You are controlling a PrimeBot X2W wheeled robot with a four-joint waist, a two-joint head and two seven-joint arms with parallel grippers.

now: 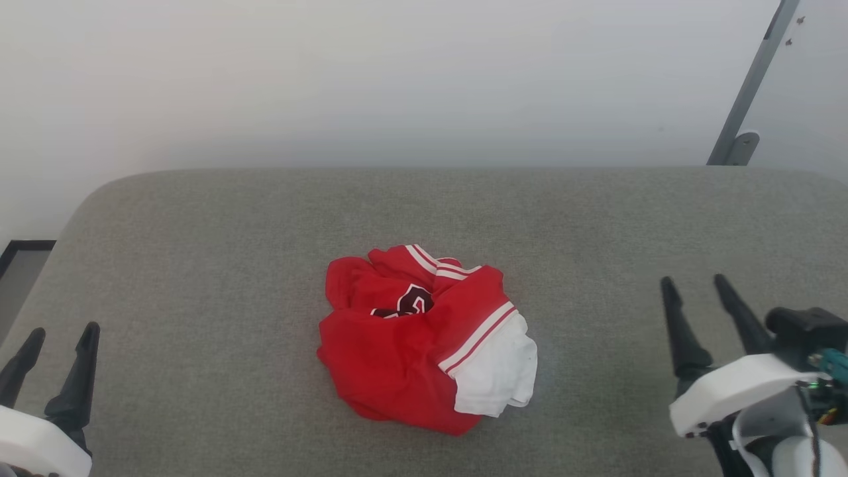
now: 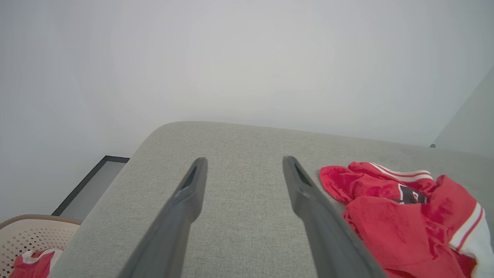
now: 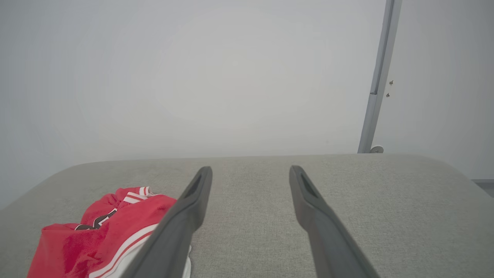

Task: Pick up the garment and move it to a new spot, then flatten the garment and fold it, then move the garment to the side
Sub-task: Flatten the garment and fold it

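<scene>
Though well clear of the crumpled garment [image 1: 411, 344], left fingers [image 1: 78, 377] and right fingers [image 1: 682, 338] apart and empty.

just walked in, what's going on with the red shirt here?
The red jersey lies crumpled in a heap in the middle of the grey fabric surface, untouched. The left gripper and right gripper sit open at either side, both apart from it and holding nothing. Pick-up, flattening and folding are not yet begun.
</scene>
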